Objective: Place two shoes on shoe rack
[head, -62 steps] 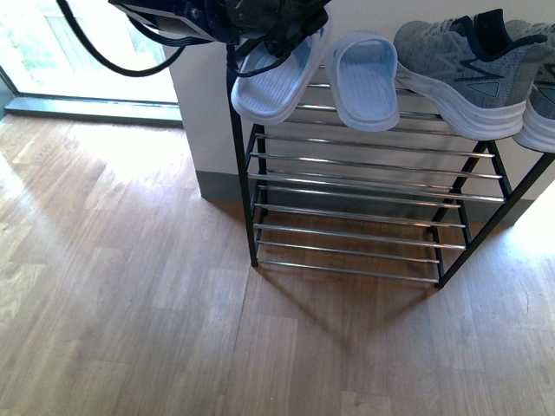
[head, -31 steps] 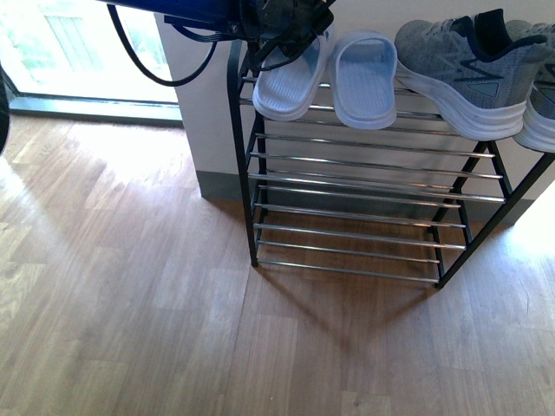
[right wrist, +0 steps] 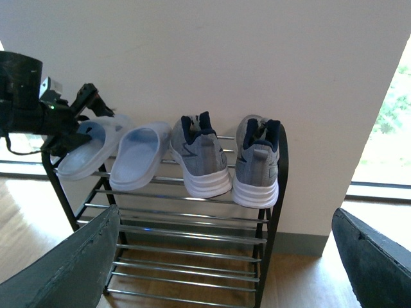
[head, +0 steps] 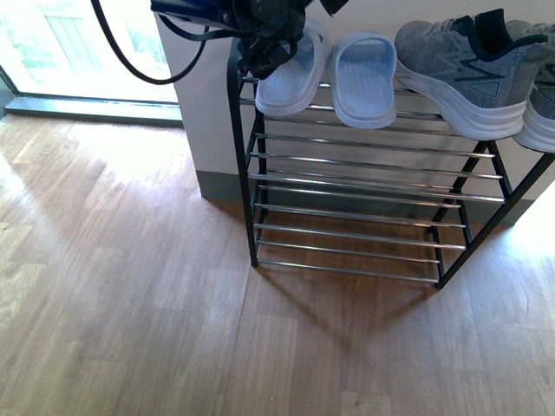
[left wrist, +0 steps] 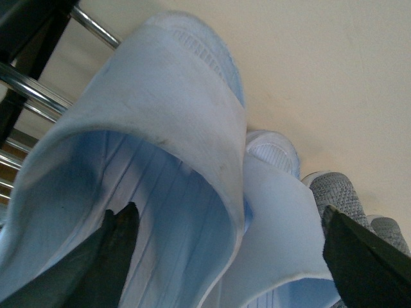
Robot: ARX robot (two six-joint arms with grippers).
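Since half a second ago, the left slide [head: 290, 74] has nudged slightly toward the upper left of the front view, its heel overhanging the rack's [head: 242, 165] top shelf beside its twin [head: 364, 80]. The left tool [head: 270, 35] is opening at it, one finger [left wrist: 119, 237] inside the strap. It looks light, soft and bendy, so the strap edge is the sensible hold. The right tool's fingers [right wrist: 87, 256] stand wide apart, empty.

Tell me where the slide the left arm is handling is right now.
In the front view the slide lies at the left end of the shoe rack's top shelf, beside the other slide, with the left gripper at its opening.
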